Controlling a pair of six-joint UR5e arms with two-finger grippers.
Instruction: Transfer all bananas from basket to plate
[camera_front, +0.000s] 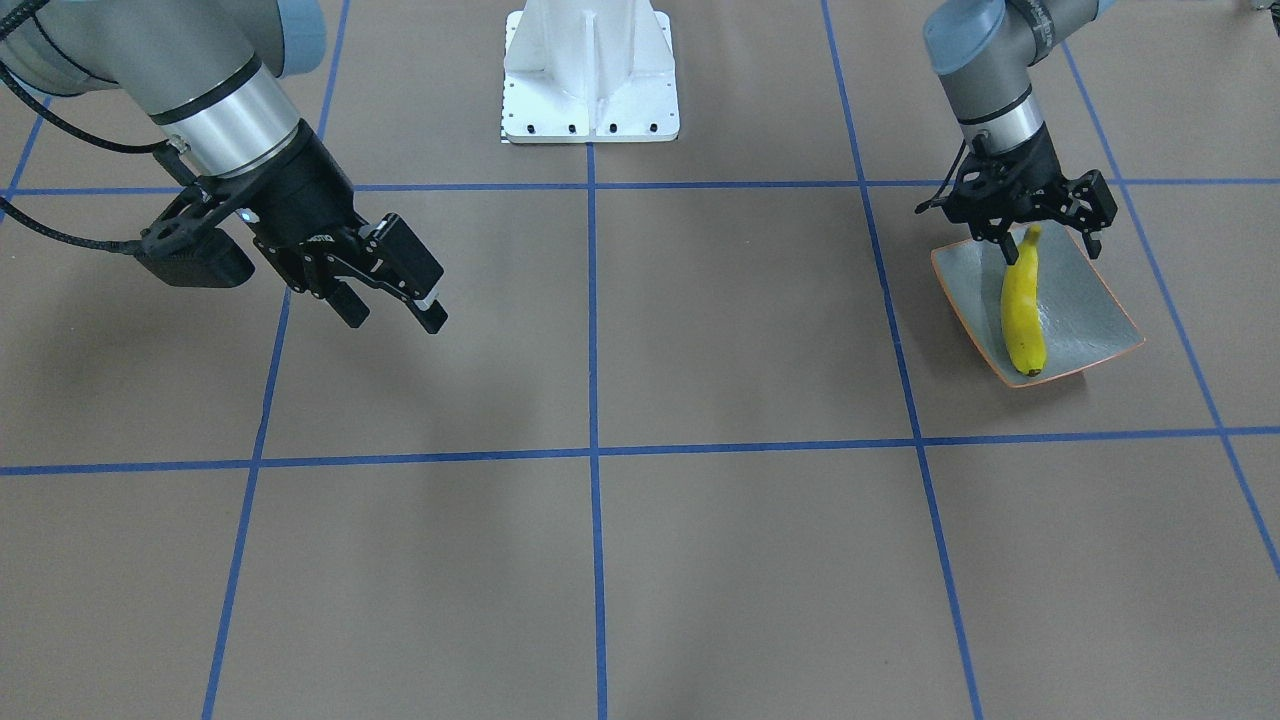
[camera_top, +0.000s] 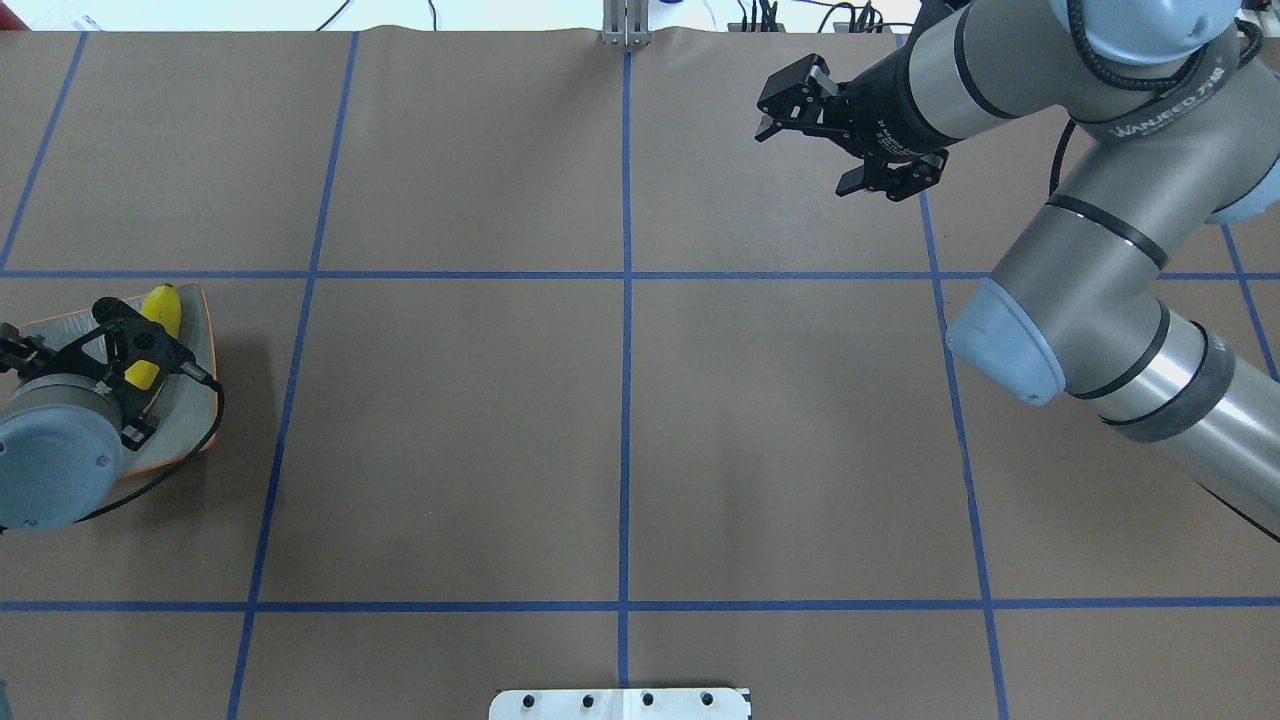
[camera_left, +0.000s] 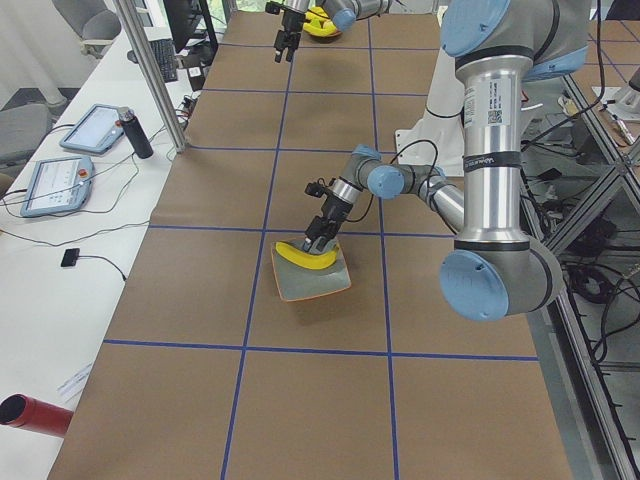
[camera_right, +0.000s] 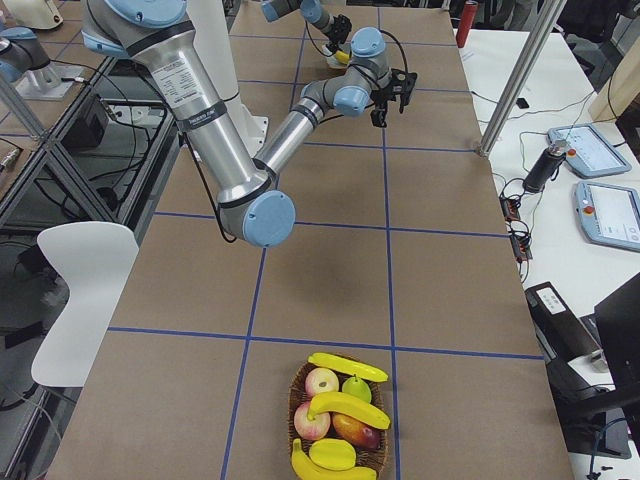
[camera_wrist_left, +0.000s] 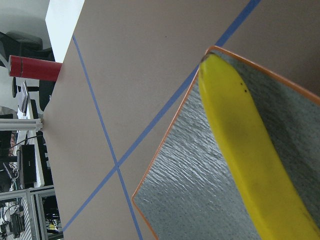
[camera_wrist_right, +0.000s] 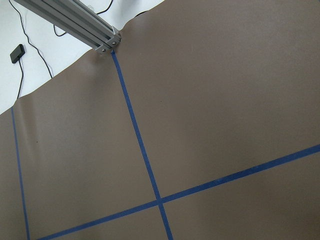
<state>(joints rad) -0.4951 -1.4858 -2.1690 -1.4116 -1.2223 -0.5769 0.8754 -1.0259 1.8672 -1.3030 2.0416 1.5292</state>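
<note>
Left hand (camera_front: 1045, 238): over the end of the plate (camera_front: 1090, 310) nearest my base, fingers spread wide apart. The stem tip of one banana (camera_front: 1024, 300) sat between them; I could not tell whether either finger touched it. The banana lay lengthwise on the plate, its other end at the rim on the side away from me. The plate stood at the left end of the worktop (camera_front: 740, 330).

Right hand (camera_front: 395, 318): above bare worktop on the right half, fingers apart, nothing between them. Its wrist camera showed brown covering, blue tape lines (camera_wrist_right: 141, 150), a metal rail and a white surface with cables.

Basket (camera_right: 297, 400): at the far right end of the worktop, well apart from both hands. Three bananas (camera_right: 350, 408) lay in it, one across the rim toward the plate, one over the middle, one at the opposite edge, among other fruit (camera_right: 321, 381).
</note>
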